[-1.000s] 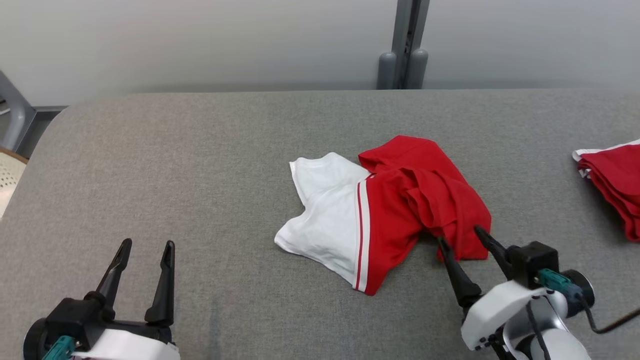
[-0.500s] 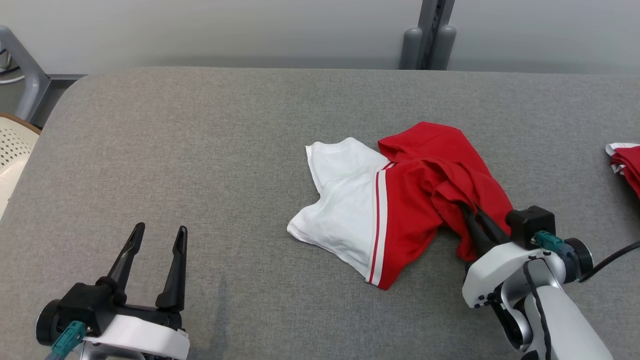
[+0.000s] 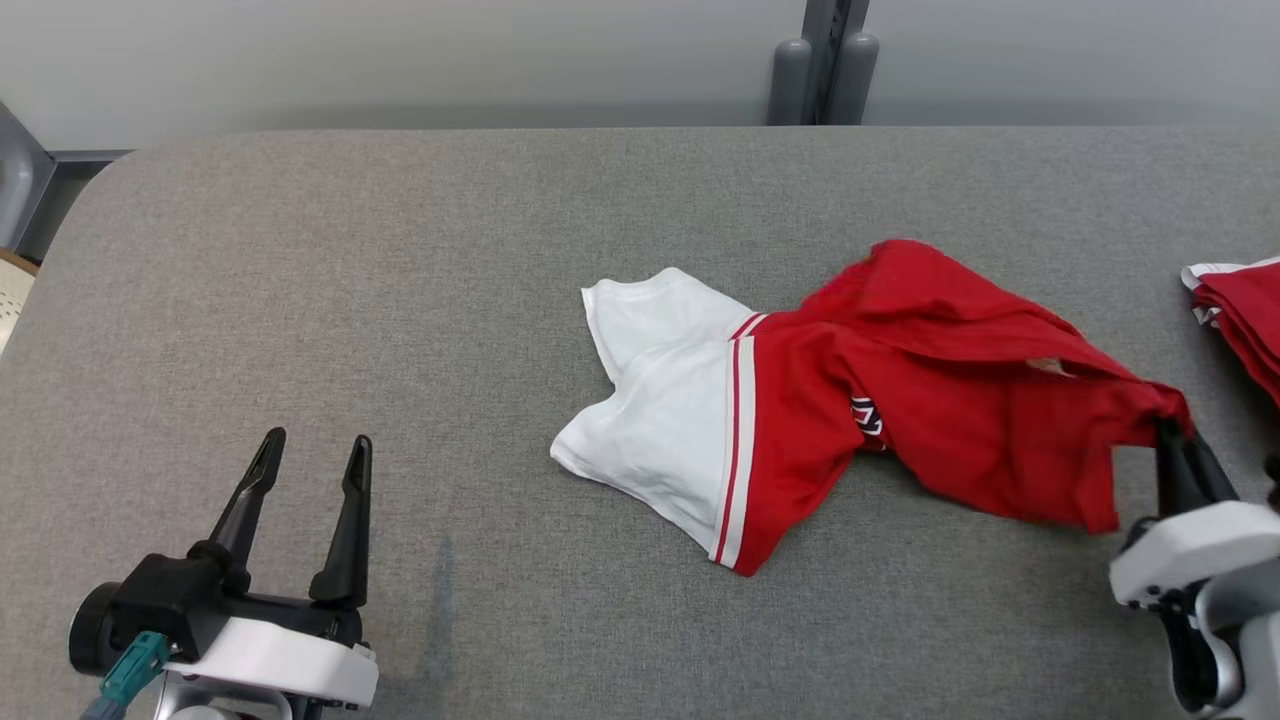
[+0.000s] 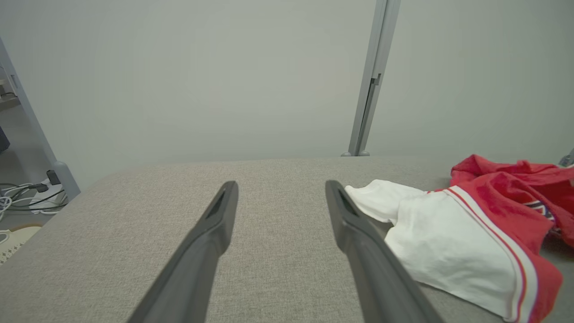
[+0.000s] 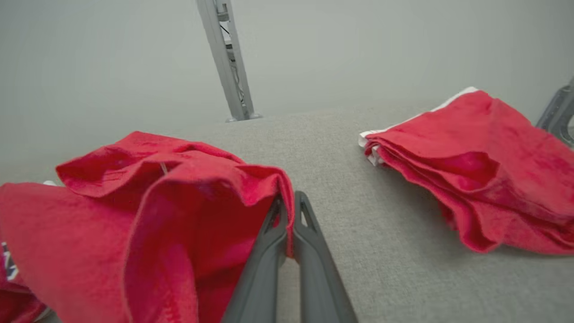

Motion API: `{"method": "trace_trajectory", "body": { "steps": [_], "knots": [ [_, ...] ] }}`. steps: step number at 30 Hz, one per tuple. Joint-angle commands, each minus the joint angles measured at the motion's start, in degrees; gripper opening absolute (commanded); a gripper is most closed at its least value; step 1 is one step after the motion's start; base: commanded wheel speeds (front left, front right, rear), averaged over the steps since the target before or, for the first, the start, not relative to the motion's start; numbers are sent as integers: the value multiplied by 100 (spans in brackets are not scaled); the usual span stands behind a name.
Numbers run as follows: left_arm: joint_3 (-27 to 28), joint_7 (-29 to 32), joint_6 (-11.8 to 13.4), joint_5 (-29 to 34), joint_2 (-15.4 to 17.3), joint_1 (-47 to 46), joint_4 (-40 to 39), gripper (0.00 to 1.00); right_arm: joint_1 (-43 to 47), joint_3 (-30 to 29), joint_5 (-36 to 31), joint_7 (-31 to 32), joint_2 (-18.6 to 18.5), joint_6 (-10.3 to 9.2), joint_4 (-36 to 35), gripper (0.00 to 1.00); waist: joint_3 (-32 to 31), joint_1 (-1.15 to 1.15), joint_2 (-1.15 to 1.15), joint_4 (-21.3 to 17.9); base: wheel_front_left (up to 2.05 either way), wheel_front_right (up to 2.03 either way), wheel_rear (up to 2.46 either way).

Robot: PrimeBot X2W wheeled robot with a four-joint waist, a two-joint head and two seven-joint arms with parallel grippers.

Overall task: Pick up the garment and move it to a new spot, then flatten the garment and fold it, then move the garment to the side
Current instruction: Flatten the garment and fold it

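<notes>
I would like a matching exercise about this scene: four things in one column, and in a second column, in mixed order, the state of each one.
Column 1
1. left gripper
2. right gripper
3. red and white garment
4. folded red garment

Column 2
A. lies near the right edge of the table, untouched
B. shut, pinching red fabric
C. open, holding nothing
D. white end flat on the table, red end raised at one corner

Pairs: 1-C, 2-B, 3-D, 4-A
</notes>
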Motion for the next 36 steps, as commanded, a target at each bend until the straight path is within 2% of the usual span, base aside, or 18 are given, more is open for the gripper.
{"method": "trace_trajectory", "body": {
  "steps": [1,5,8,9,10,11,16,21,22,27,36],
  "knots": [
    [10,-28,7,20,18,-100,5,100,98,-139,32,18,-30,0,50,0,5,0,0,0,0,0,0],
    [0,-45,-2,27,-2,-130,26,100,329,-729,159,54,4,1,385,0,47,0,0,-4,0,0,0],
    [-2,-65,-10,25,-18,-143,46,100,425,-918,196,-6,43,1,732,0,72,0,0,-17,0,0,0],
    [0,-71,-9,26,-17,-143,50,100,436,-948,225,-29,56,1,834,27,78,0,0,-27,0,0,0],
    [1,-76,-4,31,-19,-149,55,100,446,-955,215,-52,60,1,938,85,86,0,0,-36,0,0,0],
    [-1,-71,-2,37,-23,-159,57,100,428,-945,207,-85,72,0,1003,100,91,0,0,-43,0,0,0],
    [23,-87,3,43,10,-154,68,100,313,-652,205,-369,134,1,868,100,82,0,0,-96,0,0,0],
    [68,-88,42,30,41,-36,71,100,500,-162,106,-496,173,1,-75,100,-37,0,0,-188,0,0,0],
    [90,-93,73,17,49,35,52,100,626,39,72,-402,183,1,-533,100,-109,0,0,-235,0,0,0],
    [130,-95,156,-4,71,212,0,100,970,390,-57,-31,205,1,-1556,100,-313,0,0,-321,0,0,0],
    [132,-37,282,-30,105,526,-145,100,1564,725,4,603,220,1,-2487,100,-602,0,0,-402,0,0,0]
  ]
}}
